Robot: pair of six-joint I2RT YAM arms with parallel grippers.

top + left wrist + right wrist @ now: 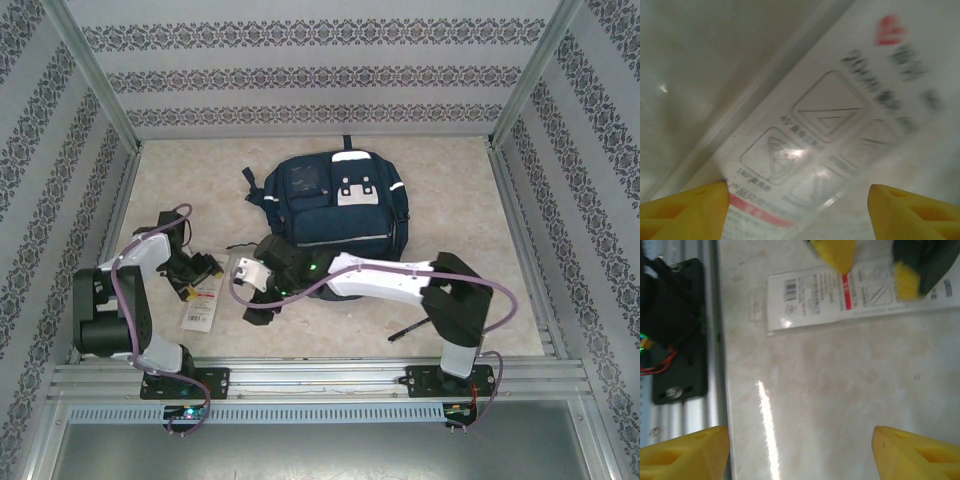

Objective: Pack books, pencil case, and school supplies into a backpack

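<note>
The flat white oblong retail packet with red print (840, 115) lies directly beneath the left gripper (795, 192), whose yellow fingers (685, 210) stand apart, one on either side. Its long axis runs obliquely across that gap. Its glossy film is blurred, so contact is unclear. The right gripper (800, 432), also spread, hangs farther off over bare tabletop (840, 390).

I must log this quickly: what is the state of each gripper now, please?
Left gripper: open, fingers wide apart over the white packet, nothing gripped.
Right gripper: open, empty, above the table.
</note>
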